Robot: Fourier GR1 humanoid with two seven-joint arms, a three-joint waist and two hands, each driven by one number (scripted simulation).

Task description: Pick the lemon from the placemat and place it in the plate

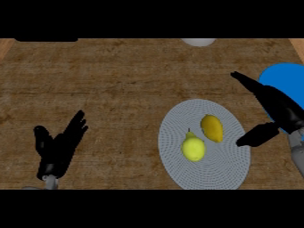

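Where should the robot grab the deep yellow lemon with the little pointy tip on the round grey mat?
Probably around the fat round middle of the lemon, not its pointed tip, which faces toward the robot. The open right hand could come from above on the right. The yellow-green pear lies close at the lower left, so fingers should keep clear of it. The blue plate is nearby.

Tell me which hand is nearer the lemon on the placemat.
Right. The right hand hangs open just right of the lemon, over the placemat's edge. The left hand rests open far left.
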